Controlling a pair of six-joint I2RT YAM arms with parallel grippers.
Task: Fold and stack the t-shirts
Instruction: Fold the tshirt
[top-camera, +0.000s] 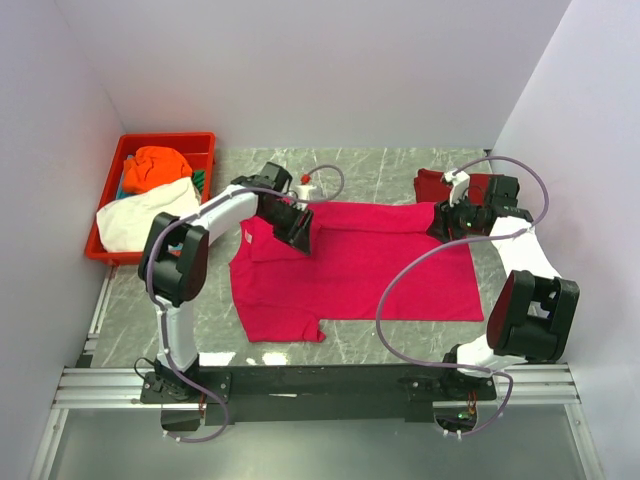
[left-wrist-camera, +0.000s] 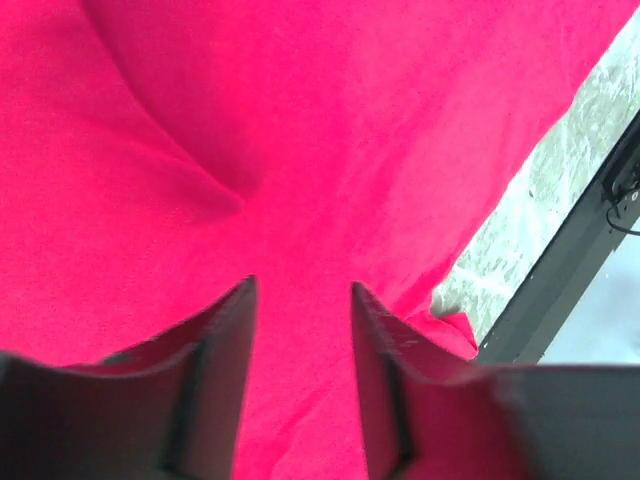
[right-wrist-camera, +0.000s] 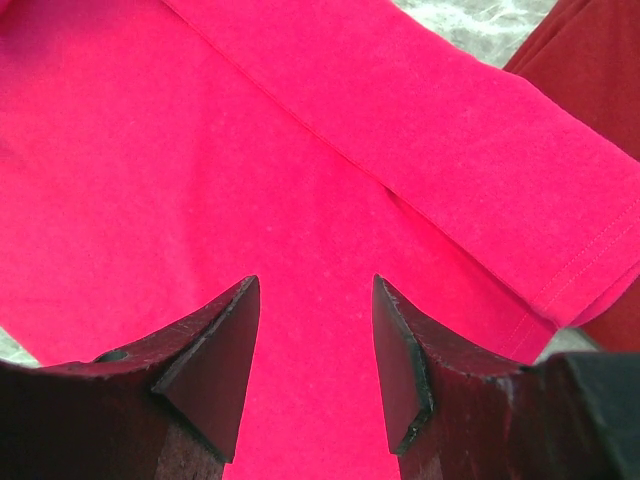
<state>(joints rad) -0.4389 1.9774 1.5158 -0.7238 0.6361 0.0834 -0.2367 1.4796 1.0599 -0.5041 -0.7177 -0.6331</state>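
Left gripper (left-wrist-camera: 300, 285): fingers were spread, poised over the far-left part of the pink-red t-shirt (top-camera: 340, 280). Right gripper (right-wrist-camera: 315, 282): fingers were likewise spread, over that shirt's far-right corner. The shirt lay flat on the table (top-camera: 400, 345). A darker red shirt (top-camera: 432, 183) lay just beyond its far-right corner. The orange shirt (top-camera: 160, 165) and white shirt (top-camera: 140, 215) sat in the red tray (top-camera: 165, 137), left of it.
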